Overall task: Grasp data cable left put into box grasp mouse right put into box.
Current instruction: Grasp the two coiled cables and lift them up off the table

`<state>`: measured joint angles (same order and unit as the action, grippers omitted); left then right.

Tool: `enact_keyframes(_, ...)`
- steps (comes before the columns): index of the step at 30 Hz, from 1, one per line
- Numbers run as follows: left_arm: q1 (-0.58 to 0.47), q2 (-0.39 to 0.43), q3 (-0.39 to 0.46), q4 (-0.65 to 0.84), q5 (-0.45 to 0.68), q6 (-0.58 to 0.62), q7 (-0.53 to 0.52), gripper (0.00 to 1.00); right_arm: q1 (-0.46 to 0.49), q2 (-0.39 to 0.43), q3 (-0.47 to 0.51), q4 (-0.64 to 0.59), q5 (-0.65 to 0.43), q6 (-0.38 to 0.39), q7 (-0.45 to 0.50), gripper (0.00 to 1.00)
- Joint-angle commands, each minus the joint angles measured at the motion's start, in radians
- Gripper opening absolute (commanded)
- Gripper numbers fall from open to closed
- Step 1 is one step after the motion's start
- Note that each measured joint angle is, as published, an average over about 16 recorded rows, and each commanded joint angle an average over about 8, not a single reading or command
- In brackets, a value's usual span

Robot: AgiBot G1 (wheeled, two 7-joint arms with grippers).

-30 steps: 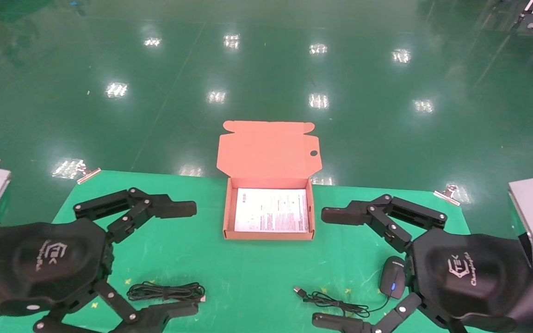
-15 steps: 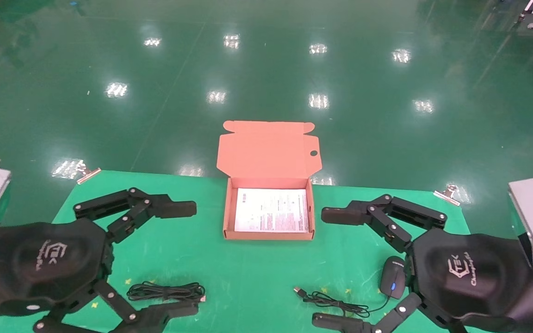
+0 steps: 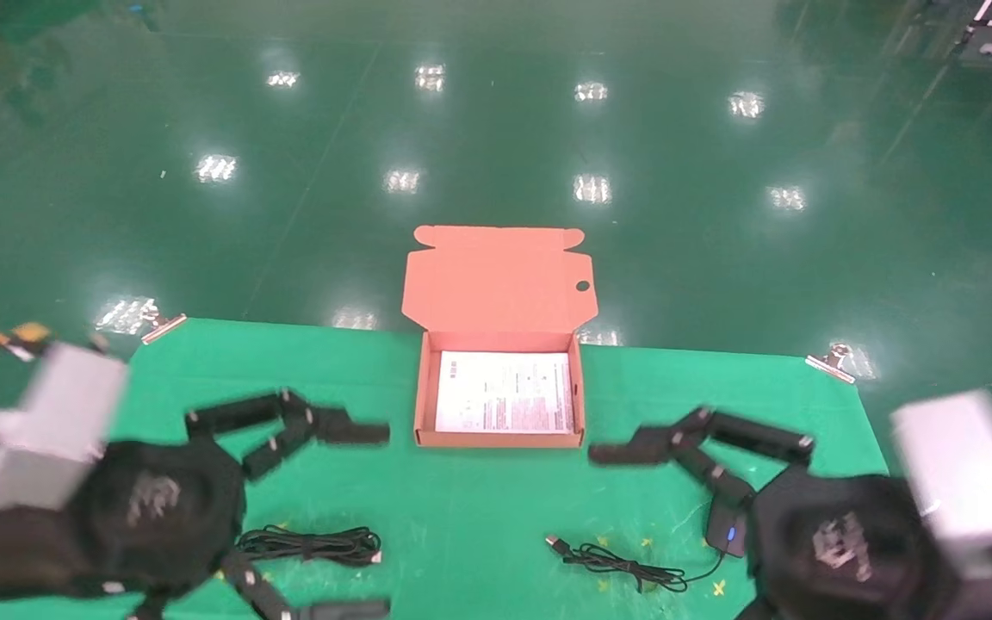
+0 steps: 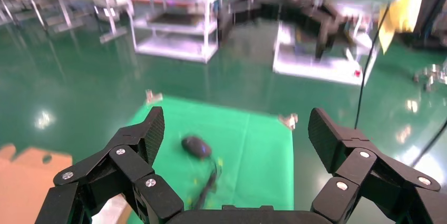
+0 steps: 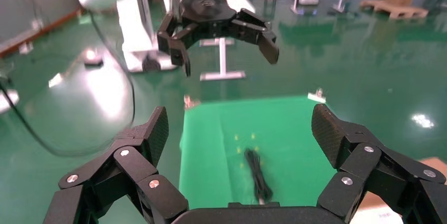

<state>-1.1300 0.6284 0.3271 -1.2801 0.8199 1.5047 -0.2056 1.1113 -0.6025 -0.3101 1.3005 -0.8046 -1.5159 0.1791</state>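
The left gripper has its fingers spread wide apart and holds nothing. It hangs over the near left part of the green mat, and the data cable lies flat on the mat far below its two fingers. The right gripper is wide open too and empty, over the near right side, with the mouse partly tucked under it and the mouse's thin cord trailing toward the middle. The box sits open at the far middle of the mat, well apart from both things, with its lid standing up and a white leaflet lying inside. I think the cable goes first. To do it well, the left gripper should go straight down over the middle of the bundle, so the fingers close on all the loops at once. A pinch near one end would probably let the rest hang loose.
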Motion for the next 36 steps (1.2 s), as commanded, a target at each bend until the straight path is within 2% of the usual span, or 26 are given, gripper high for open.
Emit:
enact_keyframes(1,-0.014,0.005,0.01,0.0,0.022,-0.002,-0.004,1.0,0.002,0.005,-0.001,0.004,-0.01,-0.005,-0.002,1.0)
enact_keyframes(5,-0.083,0.021,0.078,0.006,0.137,0.034,-0.037,1.0,0.076,0.007,-0.065,0.027,-0.137,-0.039,-0.022,1.0)
enact_keyframes(8,-0.139,0.036,0.142,0.004,0.237,0.059,-0.052,1.0,0.16,-0.004,-0.152,0.04,-0.251,-0.061,-0.067,1.0)
enact_keyframes(15,-0.312,0.097,0.369,-0.016,0.518,0.08,-0.049,1.0,0.419,-0.065,-0.489,0.053,-0.54,-0.071,-0.232,1.0)
enact_keyframes(20,-0.409,0.162,0.525,0.014,0.71,0.066,-0.033,1.0,0.534,-0.125,-0.68,0.053,-0.711,-0.043,-0.272,1.0)
enact_keyframes(25,-0.426,0.222,0.599,0.089,0.834,0.015,-0.039,1.0,0.53,-0.157,-0.753,0.051,-0.829,0.034,-0.225,1.0)
enact_keyframes(36,-0.366,0.311,0.637,0.259,0.97,-0.149,-0.109,1.0,0.4,-0.19,-0.793,0.044,-1.042,0.261,-0.027,1.0)
